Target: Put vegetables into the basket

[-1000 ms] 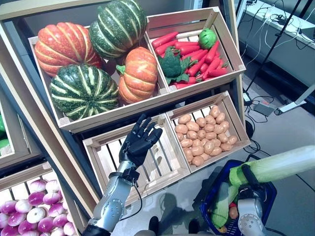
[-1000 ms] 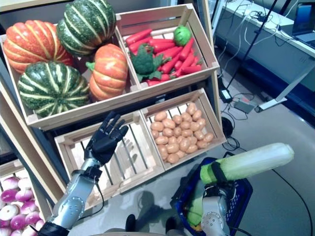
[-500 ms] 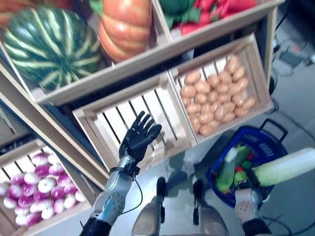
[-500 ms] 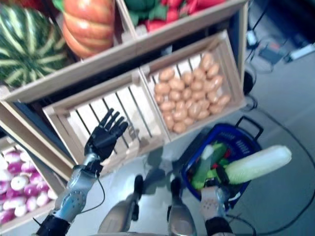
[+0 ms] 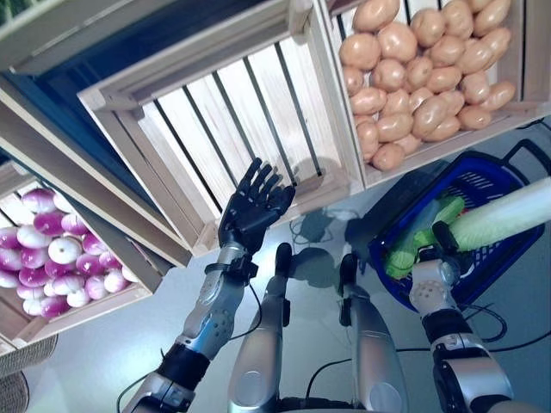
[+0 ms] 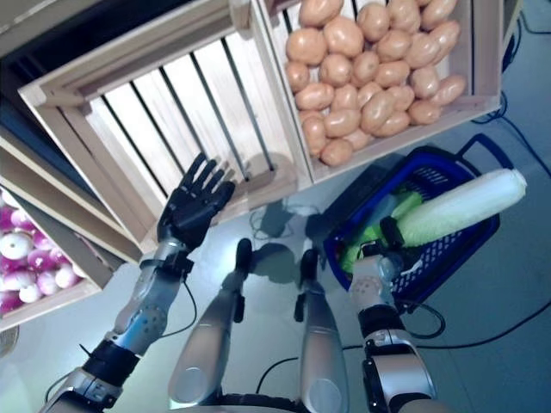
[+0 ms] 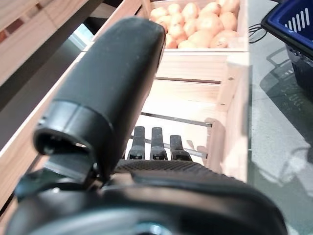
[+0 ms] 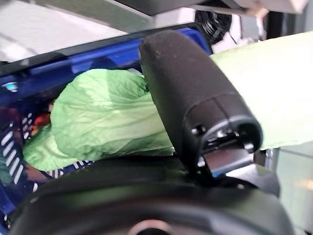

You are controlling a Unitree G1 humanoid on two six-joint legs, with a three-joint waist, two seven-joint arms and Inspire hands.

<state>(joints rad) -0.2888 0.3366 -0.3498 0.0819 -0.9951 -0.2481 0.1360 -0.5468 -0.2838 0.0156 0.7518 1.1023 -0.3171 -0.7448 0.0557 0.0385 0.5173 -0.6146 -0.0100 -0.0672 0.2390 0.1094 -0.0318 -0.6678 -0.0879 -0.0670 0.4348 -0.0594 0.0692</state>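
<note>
A blue mesh basket (image 5: 487,178) stands on the floor below the potato crate, with green vegetables (image 6: 384,215) lying in it. My right hand (image 5: 441,243) is shut on a long pale-green cabbage (image 5: 510,213), held over the basket and sticking out past its right rim. In the right wrist view the thumb (image 8: 195,100) lies across the cabbage's leafy green end (image 8: 102,117), with the basket's blue wall (image 8: 73,51) behind it. My left hand (image 5: 255,205) is open and holds nothing, fingers straight, in front of the empty slatted crate (image 5: 232,112).
A wooden crate of potatoes (image 5: 422,69) sits right of the empty crate. A lower crate of purple-and-white onions (image 5: 52,267) is at the far left. Shelf beams (image 5: 77,185) run diagonally behind my left hand. Grey floor surrounds the basket.
The camera has tilted down, so the pumpkins and carrots have left the view. My right hand still holds the cabbage over the basket. My left hand stays open.
</note>
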